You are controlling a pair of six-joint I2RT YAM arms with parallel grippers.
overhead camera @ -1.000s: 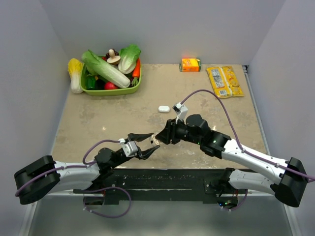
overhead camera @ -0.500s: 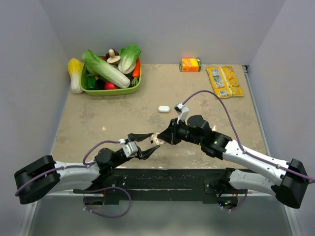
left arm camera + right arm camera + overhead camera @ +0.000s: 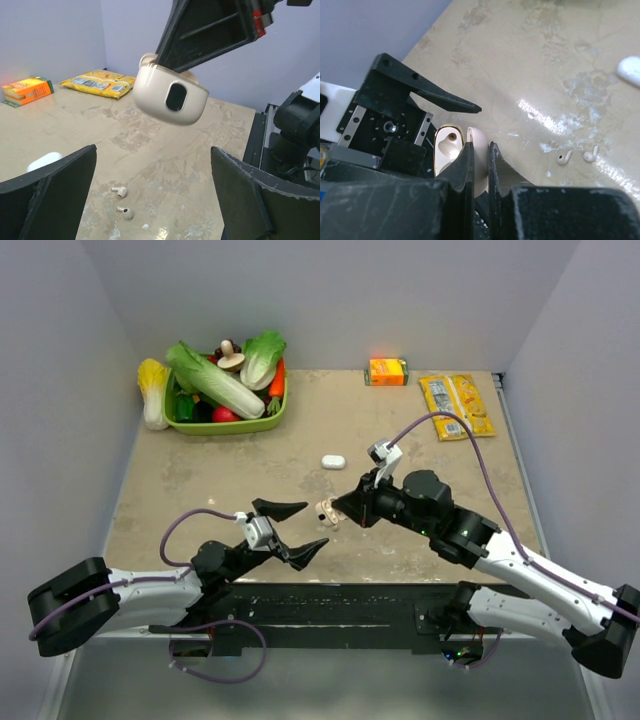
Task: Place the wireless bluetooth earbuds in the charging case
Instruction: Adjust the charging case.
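The charging case (image 3: pixel 326 511) is cream, hinged open, and hangs above the table. My right gripper (image 3: pixel 338 509) is shut on one half of it. In the right wrist view the fingers pinch the domed half (image 3: pixel 479 165), and the gold-rimmed half with its empty wells (image 3: pixel 447 150) sticks out to the left. From the left wrist the case (image 3: pixel 170 97) hangs ahead and above my left gripper (image 3: pixel 152 152), which is wide open and holds nothing. Two wireless bluetooth earbuds (image 3: pixel 119 190) (image 3: pixel 125 212) lie loose on the table below, also seen from the right wrist (image 3: pixel 563 158) (image 3: pixel 590 155).
A small white oval case (image 3: pixel 333 461) lies on the table beyond the grippers. A green basket (image 3: pixel 225 426) of vegetables stands at the back left. An orange box (image 3: pixel 387 371) and a yellow packet (image 3: pixel 456 405) lie at the back right.
My left gripper has let go of the case and opened wide. My right gripper has shut on the case and carried it slightly right and away.
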